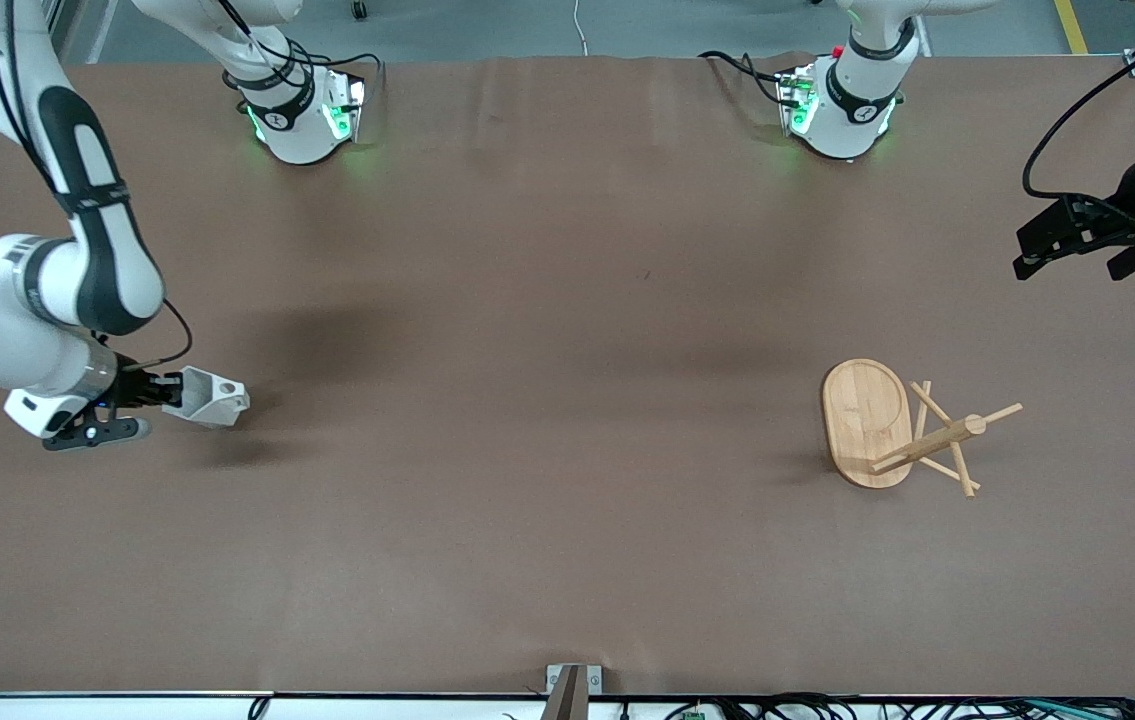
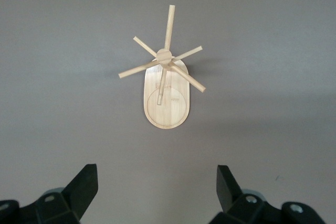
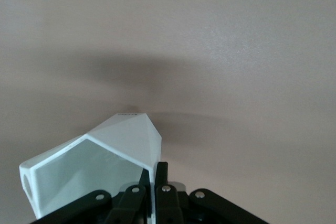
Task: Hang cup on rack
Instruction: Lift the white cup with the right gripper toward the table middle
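Note:
The white faceted cup (image 1: 214,397) is at the right arm's end of the table, tipped with its rim toward my right gripper (image 1: 173,391). That gripper is shut on the cup's wall (image 3: 113,153), one finger inside the rim and one outside (image 3: 155,176). The cup is held up clear of the table. The bamboo rack (image 1: 867,420) stands toward the left arm's end, its post and crossing pegs (image 1: 957,437) free. My left gripper (image 1: 1067,245) waits open in the air near that end. In the left wrist view it (image 2: 156,186) looks down at the rack (image 2: 165,100).
Brown cover (image 1: 547,400) spans the table between cup and rack. The two arm bases (image 1: 302,115) (image 1: 842,105) stand along the edge farthest from the front camera. A small metal bracket (image 1: 568,688) sits at the nearest edge.

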You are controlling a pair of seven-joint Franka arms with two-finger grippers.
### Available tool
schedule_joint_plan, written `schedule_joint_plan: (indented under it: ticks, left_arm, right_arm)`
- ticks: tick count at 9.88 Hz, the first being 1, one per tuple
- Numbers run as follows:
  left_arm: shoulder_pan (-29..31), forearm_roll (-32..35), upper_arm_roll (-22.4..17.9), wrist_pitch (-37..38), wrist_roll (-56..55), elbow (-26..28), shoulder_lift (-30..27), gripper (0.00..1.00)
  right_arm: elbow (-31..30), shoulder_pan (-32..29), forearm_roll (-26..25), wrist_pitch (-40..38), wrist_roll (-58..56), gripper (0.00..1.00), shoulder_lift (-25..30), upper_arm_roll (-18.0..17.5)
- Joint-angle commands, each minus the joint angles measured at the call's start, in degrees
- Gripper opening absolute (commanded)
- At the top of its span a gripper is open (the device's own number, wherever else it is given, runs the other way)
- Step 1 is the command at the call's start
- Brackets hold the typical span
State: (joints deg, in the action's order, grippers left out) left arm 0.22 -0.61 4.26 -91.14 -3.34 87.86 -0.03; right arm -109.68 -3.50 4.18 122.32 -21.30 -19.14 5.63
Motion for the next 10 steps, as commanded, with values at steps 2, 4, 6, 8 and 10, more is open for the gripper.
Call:
schedule_joint_plan:
  ticks: [2, 4, 6, 8, 10]
  left_arm:
    - [0.13, 0.26, 0.23, 0.96, 0.7, 0.82, 0.38, 1.0]
    - [-0.05, 0.35, 0.23, 0.96, 0.7, 0.65, 0.38, 1.0]
    - [-0.39, 0.35, 0.31, 0.96, 0.88, -0.84, 0.38, 1.0]
    - [-1.97, 0.35, 0.92, 0.96, 0.62, -0.85, 0.73, 1.0]
    - [-3.9, 0.26, 2.85, 0.96, 0.09, -0.76, 0.82, 1.0]
  right_arm:
    - [5.6, 2.26, 6.86, -14.7, 2.9, 0.0, 7.0, -0.53]
    - [10.59, 5.68, 11.62, -21.82, 5.38, 0.0, 8.41, -0.62]
    - [14.83, 8.32, 22.57, -26.51, 8.55, 0.01, 8.59, -0.53]
    - [14.93, 12.18, 33.64, -26.61, 8.65, 0.03, 9.21, -0.53]
    - [16.5, 12.82, 42.88, -26.52, 10.57, 0.03, 9.03, -1.23]
